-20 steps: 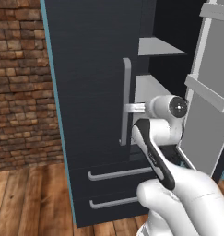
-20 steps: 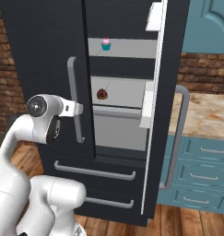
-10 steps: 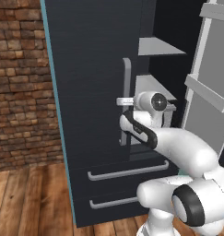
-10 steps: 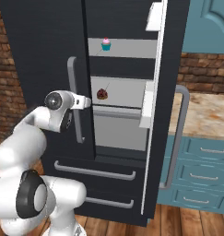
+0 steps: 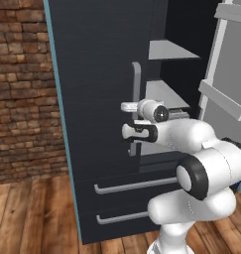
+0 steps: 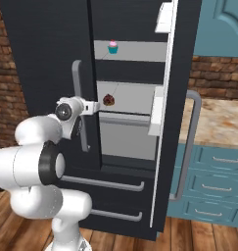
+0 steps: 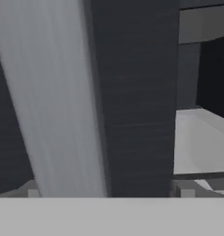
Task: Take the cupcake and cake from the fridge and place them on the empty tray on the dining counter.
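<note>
The fridge (image 6: 47, 59) stands with its left door shut and its right door (image 6: 164, 122) swung open. On the upper inner shelf sits the cupcake (image 6: 113, 46), teal with pink frosting. One shelf lower is the dark brown cake (image 6: 109, 100). My gripper (image 6: 95, 105) is open and empty, right beside the left door's grey handle (image 6: 79, 98), well short of both sweets. Seen from the left, the gripper (image 5: 126, 106) sits at that handle (image 5: 136, 84). In the hand view the handle (image 7: 62, 101) looms blurred and close. The tray and the dining counter are out of view.
The open door's long grey handle (image 6: 189, 142) juts out on the right, in front of a beige-topped counter with teal drawers (image 6: 218, 162). Two fridge drawers (image 5: 127, 186) lie below my hand. A brick wall (image 5: 23, 89) stands left of the fridge.
My arm has folded up and carried the open hand forward, a little closer to the left door's handle. The cupcake and cake have not moved.
</note>
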{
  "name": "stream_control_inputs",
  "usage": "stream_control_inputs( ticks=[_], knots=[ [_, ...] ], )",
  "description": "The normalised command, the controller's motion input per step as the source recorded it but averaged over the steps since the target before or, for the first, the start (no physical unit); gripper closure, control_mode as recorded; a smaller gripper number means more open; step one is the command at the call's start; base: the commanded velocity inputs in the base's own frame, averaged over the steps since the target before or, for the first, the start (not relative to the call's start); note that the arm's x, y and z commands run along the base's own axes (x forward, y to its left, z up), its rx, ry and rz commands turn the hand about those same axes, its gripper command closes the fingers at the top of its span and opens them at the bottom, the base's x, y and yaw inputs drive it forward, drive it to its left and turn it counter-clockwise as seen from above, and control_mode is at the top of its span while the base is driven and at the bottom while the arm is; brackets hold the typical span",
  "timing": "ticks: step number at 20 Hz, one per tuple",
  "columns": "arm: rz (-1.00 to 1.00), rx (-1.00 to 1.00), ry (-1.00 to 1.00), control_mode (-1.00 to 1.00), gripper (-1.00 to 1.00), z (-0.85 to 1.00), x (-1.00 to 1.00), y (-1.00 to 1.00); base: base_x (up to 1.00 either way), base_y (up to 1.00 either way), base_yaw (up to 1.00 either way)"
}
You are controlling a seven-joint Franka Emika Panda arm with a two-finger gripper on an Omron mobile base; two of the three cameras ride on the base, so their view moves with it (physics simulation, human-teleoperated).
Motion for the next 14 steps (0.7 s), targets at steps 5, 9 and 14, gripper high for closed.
stream_control_inputs(
  ticks=[5, 9, 14],
  knots=[
    [-0.01, 0.0, 0.19, -1.0, 1.0, 0.01, 0.8, 0.2, 0.0, 0.0, 0.0],
    [-0.02, -0.04, 0.35, -1.0, 1.0, 0.27, 0.46, 0.34, 0.0, 0.0, 0.0],
    [-0.01, -0.13, 0.5, -1.0, 1.0, 0.63, 0.26, 0.42, 0.0, 0.0, 0.0]
  ],
)
